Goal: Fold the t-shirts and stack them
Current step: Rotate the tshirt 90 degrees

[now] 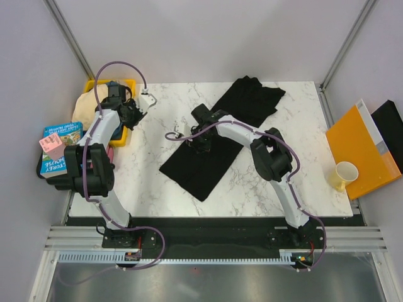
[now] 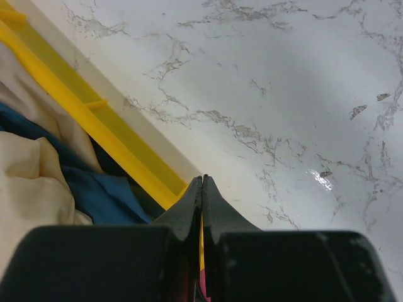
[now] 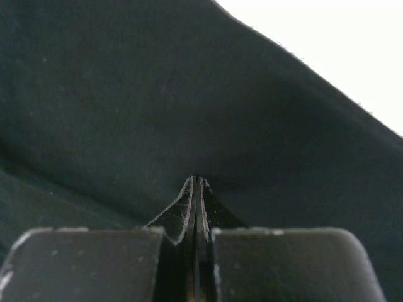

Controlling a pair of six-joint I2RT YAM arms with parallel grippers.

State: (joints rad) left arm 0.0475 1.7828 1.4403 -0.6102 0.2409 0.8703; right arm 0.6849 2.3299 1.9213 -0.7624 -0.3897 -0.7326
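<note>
A black t-shirt (image 1: 217, 141) lies in a long diagonal strip across the middle of the marble table (image 1: 145, 176). My right gripper (image 1: 200, 141) is low over the shirt's left side. In the right wrist view its jaws (image 3: 198, 182) are shut, with the black t-shirt (image 3: 126, 94) puckered at the tips. My left gripper (image 1: 135, 118) is at the right rim of the yellow bin (image 1: 129, 83) at the back left. In the left wrist view it (image 2: 203, 181) is shut and empty above the bin rim (image 2: 94, 119). Cream cloth (image 2: 25, 182) and blue cloth (image 2: 101, 195) lie in the bin.
A book (image 1: 60, 148) and a pink object (image 1: 51, 146) sit off the table's left edge. An orange folder (image 1: 362, 151), a black item (image 1: 390, 129) and a yellow cup (image 1: 345, 175) are at the right. Bare marble (image 2: 283, 94) lies beside the bin.
</note>
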